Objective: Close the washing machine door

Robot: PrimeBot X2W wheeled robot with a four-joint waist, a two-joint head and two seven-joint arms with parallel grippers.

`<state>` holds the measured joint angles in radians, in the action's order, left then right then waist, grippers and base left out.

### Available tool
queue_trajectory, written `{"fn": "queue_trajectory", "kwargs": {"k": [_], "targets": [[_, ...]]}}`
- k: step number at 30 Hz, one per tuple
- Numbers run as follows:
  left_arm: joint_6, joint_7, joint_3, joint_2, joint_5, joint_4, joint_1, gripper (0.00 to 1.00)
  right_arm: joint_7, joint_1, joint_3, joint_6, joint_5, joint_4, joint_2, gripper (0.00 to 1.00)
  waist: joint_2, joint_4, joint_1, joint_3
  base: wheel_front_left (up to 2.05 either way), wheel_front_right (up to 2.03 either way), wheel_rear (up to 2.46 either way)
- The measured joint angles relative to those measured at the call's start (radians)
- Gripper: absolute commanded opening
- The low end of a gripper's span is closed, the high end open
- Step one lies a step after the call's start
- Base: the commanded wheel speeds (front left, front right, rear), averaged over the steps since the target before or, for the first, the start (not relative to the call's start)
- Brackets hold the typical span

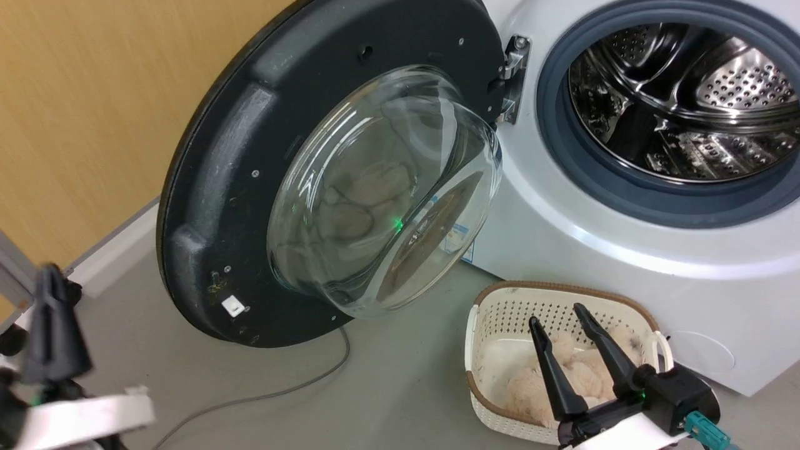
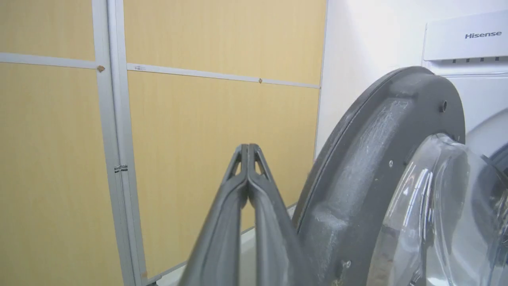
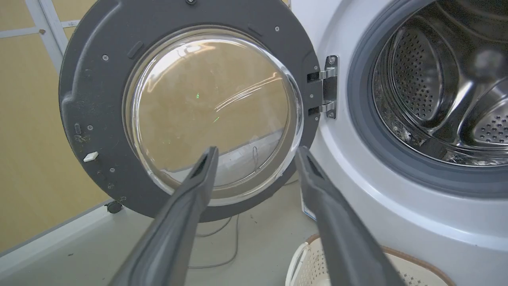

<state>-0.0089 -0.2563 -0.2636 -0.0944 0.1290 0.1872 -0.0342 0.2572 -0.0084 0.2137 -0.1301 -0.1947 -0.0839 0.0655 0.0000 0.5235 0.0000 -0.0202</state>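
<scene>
Here is the large round black washing machine door (image 1: 250, 187), swung wide open across the upper left and centre of the head view; its clear bulging glass bowl window (image 1: 381, 194) pushes out toward the camera, and its metal hinge (image 1: 515, 75) ties its right edge to the white front-loading washing machine (image 1: 562, 237) at the top centre; the machine takes the right side of the frame, its grey rubber gasket (image 1: 559, 156) ringing the perforated shiny steel drum (image 1: 706, 94), the mouth uncovered; in the lower left, blurred, sits the left gripper (image 1: 51, 278), apart from the door's rim; over in the left wrist view, its two long dark fingers (image 2: 222, 222) are pressed together at the tips with nothing between them; the door's black edge is just to their right and the yellow wood-look wall panel (image 2: 198, 119) is behind; whether finger and door touch low in that frame, I cannot tell; in the lower right of the head view is the right gripper (image 1: 556, 314), fingers spread apart and holding nothing, hovering over the cream perforated plastic basket (image 1: 500, 312) with pale fluffy items (image 1: 531, 387) inside; the basket stands on the grey floor (image 1: 406, 387) just beside the machine's front; the right wrist view looks between those parted fingers straight at the glass window; a thin grey cable (image 1: 281, 390) trails across the floor below the door.
</scene>
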Motion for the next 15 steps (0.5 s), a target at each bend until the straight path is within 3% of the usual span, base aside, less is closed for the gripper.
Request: {"fn": "queue_trajectory", "kwargs": {"k": [7, 15], "targets": [[-0.082, 0.011, -0.110, -0.099, 0.176, -0.114, 0.140, 0.00, 0.000, -0.003, 0.003, 0.000, 0.011, 0.009, 0.011, 1.00, 0.0000, -0.020, 0.0001, -0.048, 0.00, 0.00, 0.00], [-0.100, 0.255, -0.251, -0.243, 0.538, -0.423, 0.404, 0.00, 0.000, -0.055, 0.012, 0.000, 0.012, 0.005, 0.035, 1.00, 0.0000, -0.061, 0.0001, -0.108, 0.00, 0.00, 0.00]]}}
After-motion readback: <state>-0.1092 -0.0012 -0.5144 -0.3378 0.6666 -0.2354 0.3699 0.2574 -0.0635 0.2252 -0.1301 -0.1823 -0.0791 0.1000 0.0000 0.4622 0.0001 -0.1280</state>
